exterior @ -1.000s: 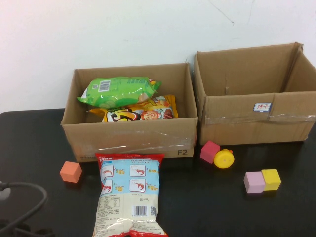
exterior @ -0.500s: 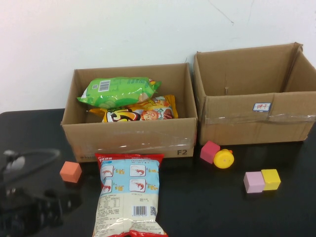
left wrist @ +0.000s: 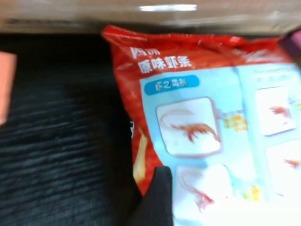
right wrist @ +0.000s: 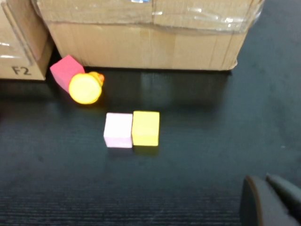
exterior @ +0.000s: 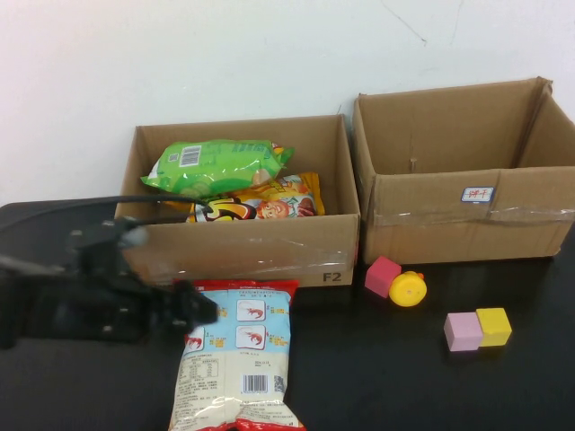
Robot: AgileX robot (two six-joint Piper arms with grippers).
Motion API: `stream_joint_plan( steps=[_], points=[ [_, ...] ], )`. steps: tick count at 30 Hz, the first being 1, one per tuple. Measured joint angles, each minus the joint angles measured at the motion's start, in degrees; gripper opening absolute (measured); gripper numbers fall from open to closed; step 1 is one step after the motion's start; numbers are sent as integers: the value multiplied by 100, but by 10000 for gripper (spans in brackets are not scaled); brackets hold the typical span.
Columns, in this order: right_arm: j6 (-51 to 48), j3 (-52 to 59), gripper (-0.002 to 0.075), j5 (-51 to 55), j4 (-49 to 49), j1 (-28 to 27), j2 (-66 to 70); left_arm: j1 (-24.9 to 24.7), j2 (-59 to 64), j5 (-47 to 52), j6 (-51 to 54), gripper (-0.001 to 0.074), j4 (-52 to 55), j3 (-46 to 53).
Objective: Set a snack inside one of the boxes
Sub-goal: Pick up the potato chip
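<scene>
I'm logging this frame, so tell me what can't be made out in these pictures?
- Left gripper: motion-blurred in high view at the shrimp snack bag.
- Orange cube: hidden behind the left arm.
- Right gripper: absent from high view, cut off by the right wrist view's edge.

The left claw (exterior: 193,310) sits over the bench (exterior: 359,377), at the left upper corner of the shrimp snack bag (exterior: 235,355), which lies flat and stretches from the claw toward the robot. Directly beyond the claw stands the left box (exterior: 243,256), holding two snack bags (exterior: 220,166) stacked inside. Far right of the claw stands the right box (exterior: 463,211), side by side with the left one. Before that box, right of the claw, a cube (exterior: 382,275) touches a round toy (exterior: 407,289); further right, two cubes (exterior: 477,329) sit touching. The right claw (right wrist: 268,202) is near these two cubes, on the robot's side of them.
</scene>
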Motion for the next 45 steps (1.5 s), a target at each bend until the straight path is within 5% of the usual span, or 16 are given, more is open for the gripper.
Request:
stream_joint_plan(
  steps=[14,19,27,45],
  points=[
    [4,0,1,-23,-191,0,0,-347,1765,-200,-465,684,237,-889],
    [13,0,1,-31,-191,0,0,-347,1858,187,-489,563,58,-916],
    [13,0,1,-120,-191,0,0,-347,1872,807,-489,249,-154,-969],
    [17,48,0,-223,-201,0,0,-368,1961,3454,-272,148,-854,-961]
  ],
)
